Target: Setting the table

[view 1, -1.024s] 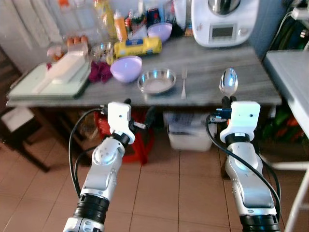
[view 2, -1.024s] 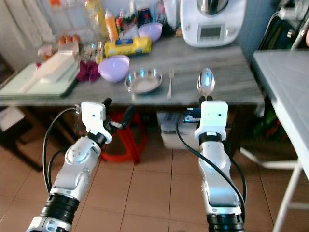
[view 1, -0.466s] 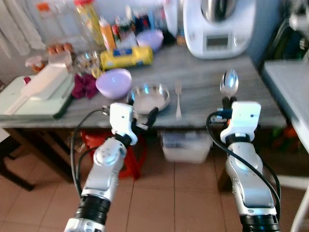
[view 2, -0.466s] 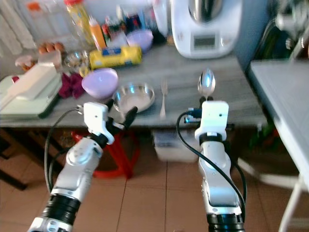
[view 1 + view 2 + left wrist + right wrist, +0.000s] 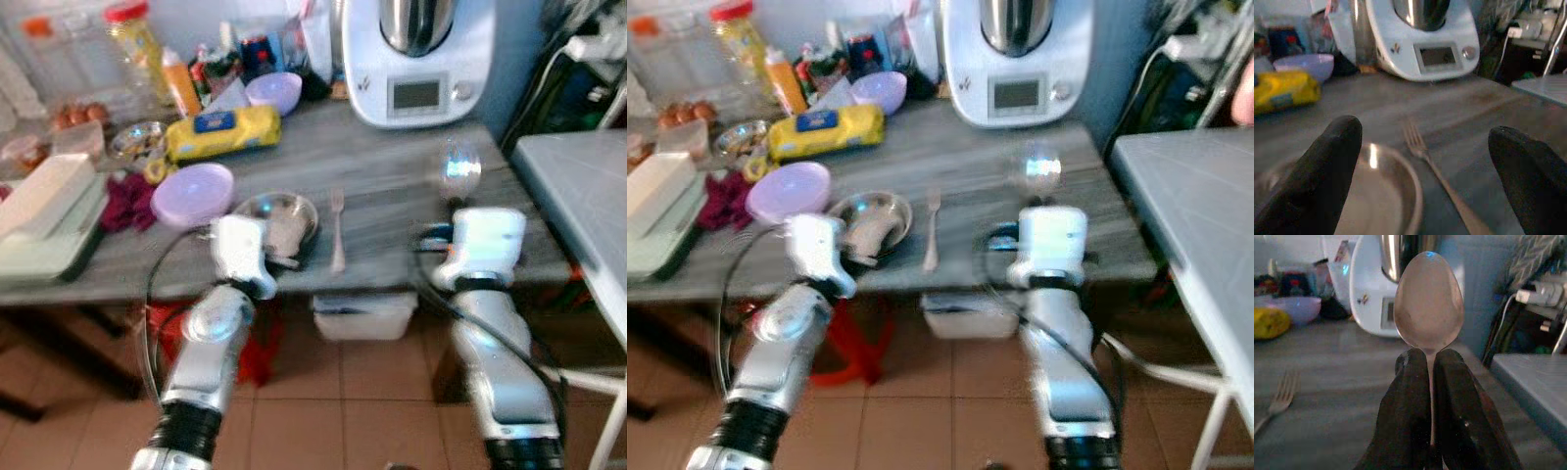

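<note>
On the grey table (image 5: 392,181) lie a steel bowl (image 5: 279,215) and a fork (image 5: 337,230) just to its right. My left gripper (image 5: 1426,136) is open at the table's front edge, its fingers (image 5: 1334,156) spread before the bowl (image 5: 1376,191) and the fork (image 5: 1422,147). My right gripper (image 5: 1429,363) is shut on a spoon (image 5: 1428,303), held upright with its bowl upward. In the left eye view the spoon (image 5: 459,168) stands over the table's right part, to the right of the fork.
A lilac bowl (image 5: 192,193) sits left of the steel bowl. A yellow packet (image 5: 221,131), jars, another lilac bowl (image 5: 273,90) and a white kitchen machine (image 5: 416,59) line the back. A second table (image 5: 588,196) stands at right. A plastic box (image 5: 364,315) sits underneath.
The camera has come closer to the table. Both grippers now reach its front edge, the left one at the steel bowl. The spoon stays held upright.
</note>
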{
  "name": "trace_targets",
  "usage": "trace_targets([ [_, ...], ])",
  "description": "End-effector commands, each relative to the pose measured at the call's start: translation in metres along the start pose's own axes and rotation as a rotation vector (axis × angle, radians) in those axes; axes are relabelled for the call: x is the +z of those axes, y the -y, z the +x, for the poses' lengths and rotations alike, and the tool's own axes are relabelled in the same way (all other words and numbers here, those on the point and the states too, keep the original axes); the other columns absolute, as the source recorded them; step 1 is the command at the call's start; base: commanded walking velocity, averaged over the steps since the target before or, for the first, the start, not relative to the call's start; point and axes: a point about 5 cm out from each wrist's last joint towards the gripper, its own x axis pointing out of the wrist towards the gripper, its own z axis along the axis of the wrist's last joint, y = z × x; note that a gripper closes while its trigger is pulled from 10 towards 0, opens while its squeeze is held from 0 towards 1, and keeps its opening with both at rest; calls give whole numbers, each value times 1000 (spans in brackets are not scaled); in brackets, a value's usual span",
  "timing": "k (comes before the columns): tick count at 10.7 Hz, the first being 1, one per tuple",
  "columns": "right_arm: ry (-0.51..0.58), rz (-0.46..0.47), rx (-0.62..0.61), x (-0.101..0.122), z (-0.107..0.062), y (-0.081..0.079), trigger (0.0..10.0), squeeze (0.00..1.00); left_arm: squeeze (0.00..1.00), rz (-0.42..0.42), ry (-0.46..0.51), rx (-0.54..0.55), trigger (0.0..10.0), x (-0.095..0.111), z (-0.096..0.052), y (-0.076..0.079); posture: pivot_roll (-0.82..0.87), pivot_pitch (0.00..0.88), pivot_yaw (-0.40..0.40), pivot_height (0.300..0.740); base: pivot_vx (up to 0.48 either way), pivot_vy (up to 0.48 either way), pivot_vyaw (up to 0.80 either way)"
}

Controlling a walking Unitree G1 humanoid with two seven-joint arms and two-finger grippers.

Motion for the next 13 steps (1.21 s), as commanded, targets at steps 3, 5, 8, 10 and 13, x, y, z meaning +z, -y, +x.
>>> trace_targets([
  [3, 27, 21, 36, 6, -2, -13, 10000, 0, 0, 16, 5, 13, 10000, 4, -8, -14, -196, 85, 118, 740, 244, 0, 0],
  [5, 22, 23, 38, 5, -4, -14, 10000, 0, 0, 36, -11, -17, 10000, 1, -16, -15, -194, 88, 119, 740, 0, 0, 0],
  [8, -10, 28, 30, -3, -9, -14, 10000, 0, 0, 68, -50, -65, 10000, -4, -35, -22, -177, 90, 124, 740, 0, 0, 0],
  [10, -36, 90, 62, 3, -6, -28, 10000, 0, 0, 89, -133, -122, 10000, -16, -58, -28, -171, 87, 132, 740, 0, 0, 0],
  [13, -150, 255, -44, -4, 4, -16, 10000, 0, 0, 137, -156, -245, 10000, -17, -64, -19, -169, 76, 133, 740, 0, 0, 0],
])
